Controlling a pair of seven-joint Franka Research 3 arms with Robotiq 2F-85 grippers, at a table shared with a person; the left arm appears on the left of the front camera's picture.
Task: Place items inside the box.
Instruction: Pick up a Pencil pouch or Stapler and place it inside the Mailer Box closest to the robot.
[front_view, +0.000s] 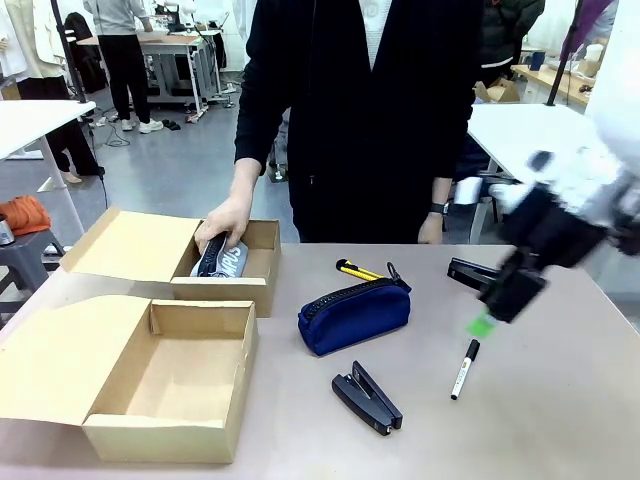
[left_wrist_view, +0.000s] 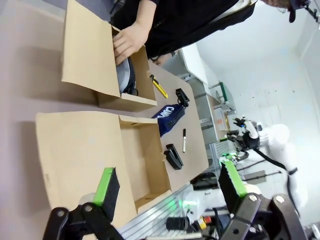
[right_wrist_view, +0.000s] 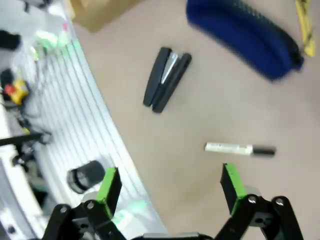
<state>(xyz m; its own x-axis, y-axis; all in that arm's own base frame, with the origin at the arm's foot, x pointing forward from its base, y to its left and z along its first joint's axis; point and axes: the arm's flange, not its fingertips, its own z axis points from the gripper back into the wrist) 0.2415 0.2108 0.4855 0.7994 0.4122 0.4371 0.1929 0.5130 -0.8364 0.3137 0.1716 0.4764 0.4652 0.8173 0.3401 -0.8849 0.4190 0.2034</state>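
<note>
At centre of the front view, the navy pencil case (front_view: 355, 315) lies on the table (front_view: 560, 420), zip upward. The yellow-black utility knife (front_view: 357, 269) sits just behind it, toward its right end. Lower centre: one black stapler (front_view: 367, 398) lies flat on the table, in front of the navy case and apart from it. Right of centre: the white marker (front_view: 465, 368) lies apart from the other items, black cap toward the far side. The second black stapler (front_view: 468, 272), at right, is partly covered by the right end effector (front_view: 486, 318), which is blurred and hangs above the table just beyond the marker's cap. Right wrist view: its green pads stand wide apart, and the marker and the near stapler lie on the table beyond the fingertips. Left of frame: two open cardboard boxes. The near box (front_view: 165, 435) is at lower left with its flap laid open to the left. The far box (front_view: 225, 290) is at middle left, just behind the near one; cannot tell whether they touch. The person's hand (front_view: 225, 220) reaches into the far box and rests on the grey pencil case (front_view: 225, 262), which lies inside it. Left end effector (left_wrist_view: 169, 182), left wrist view: jaws wide, with the near box's open flap beyond its fingertips.
</note>
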